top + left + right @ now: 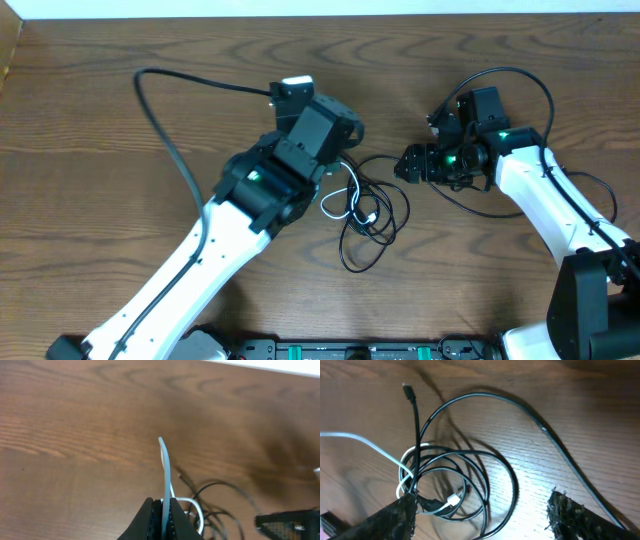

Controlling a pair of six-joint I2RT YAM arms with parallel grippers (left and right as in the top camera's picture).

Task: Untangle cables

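Observation:
The white cable [166, 467] stands up from between my left gripper's [164, 512] fingers, which are shut on it. In the overhead view the left gripper [338, 160] is at the left edge of the tangle. There the white cable [333, 203] loops through the coiled black cable [378, 228]. My right gripper [485, 517] is open and empty, its fingers either side of the black cable's loops [505, 475]. The white cable [365, 440] runs off left and its white plug [453, 500] lies inside the loops. A black plug [409, 391] points away. In the overhead view the right gripper [408, 165] is just right of the tangle.
A thick black arm wire [160, 110] arcs across the table behind the left arm. Another arm wire [525, 78] curves round the right wrist. A thicker dark cord [565, 455] runs past the right finger. The table's back edge [400, 14] lies along the top.

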